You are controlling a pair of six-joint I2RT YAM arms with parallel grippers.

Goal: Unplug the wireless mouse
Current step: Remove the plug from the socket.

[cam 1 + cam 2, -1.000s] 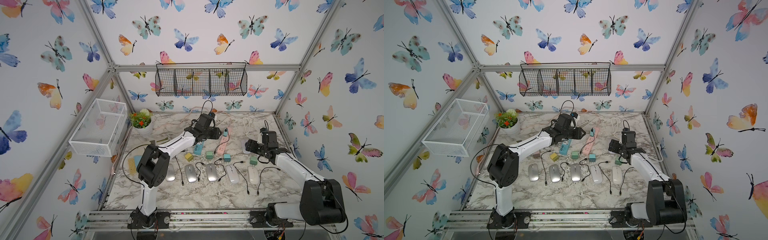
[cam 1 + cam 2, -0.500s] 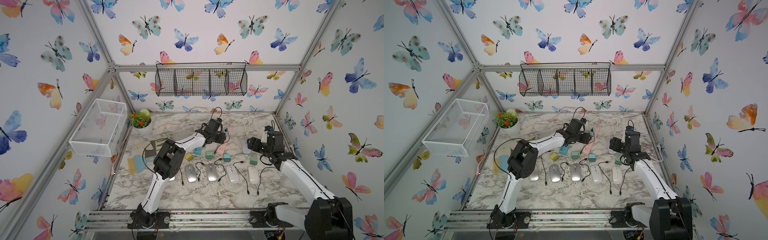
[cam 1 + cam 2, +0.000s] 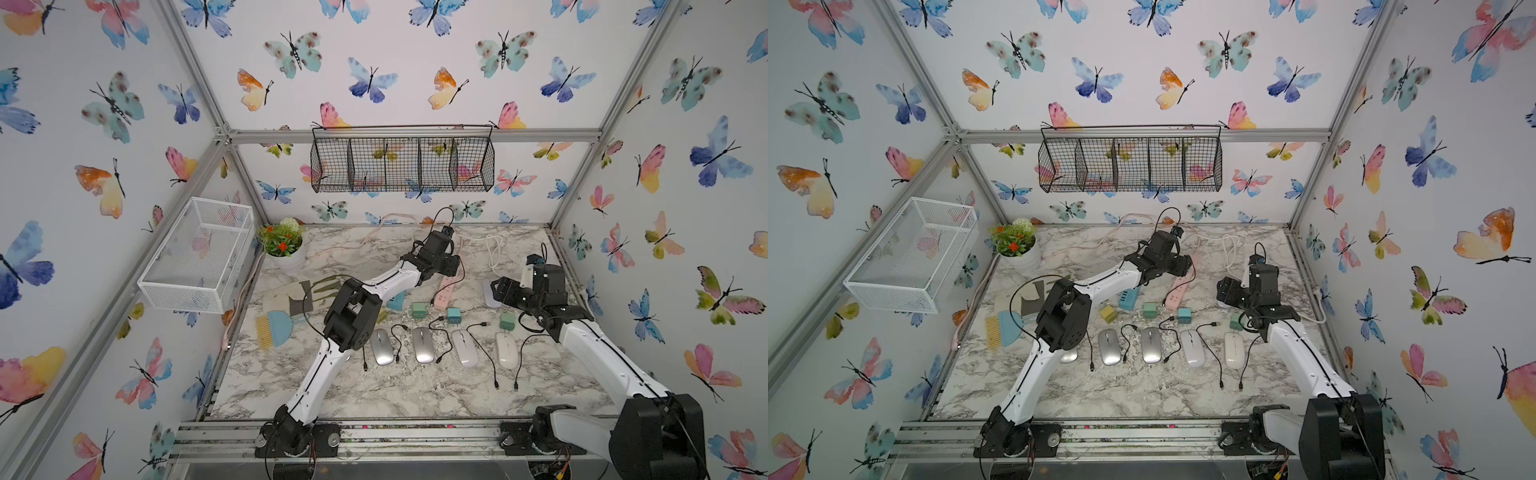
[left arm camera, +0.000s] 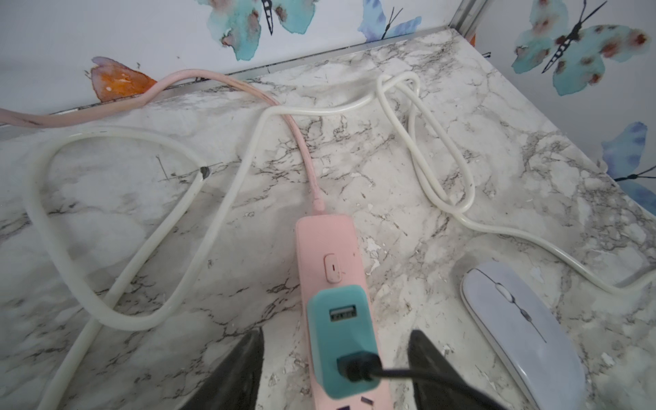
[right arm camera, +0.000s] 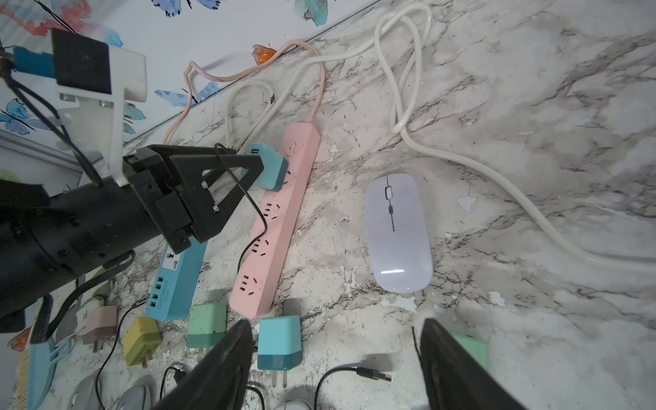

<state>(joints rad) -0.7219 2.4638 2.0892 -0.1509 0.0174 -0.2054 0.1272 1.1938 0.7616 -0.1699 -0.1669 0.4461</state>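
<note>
A teal charger point(image 4: 339, 326) sits plugged into the pink power strip point(image 4: 326, 245) with a black cable plug point(image 4: 356, 365) in its lower port. My left gripper point(image 4: 337, 369) is open, one jaw on each side of the charger, touching neither it nor the plug. In a top view the left gripper point(image 3: 451, 266) hangs over the strip's far end. A lilac wireless mouse point(image 5: 397, 230) lies beside the strip with no cable in it. My right gripper point(image 5: 337, 369) is open and empty above the table, near that mouse; in a top view the right gripper point(image 3: 1223, 291) shows too.
Several silver and white mice point(image 3: 423, 350) lie in a row near the front with loose black cables. Loose chargers point(image 5: 278, 342), a blue strip point(image 5: 177, 280), and white cord point(image 4: 419, 142) crowd the middle. A plant pot point(image 3: 284, 249) stands at the back left.
My left arm has swung right along the pink strip and its jaws have opened. The right arm's elbow has dropped toward the front; its gripper has stayed near the lilac mouse.
</note>
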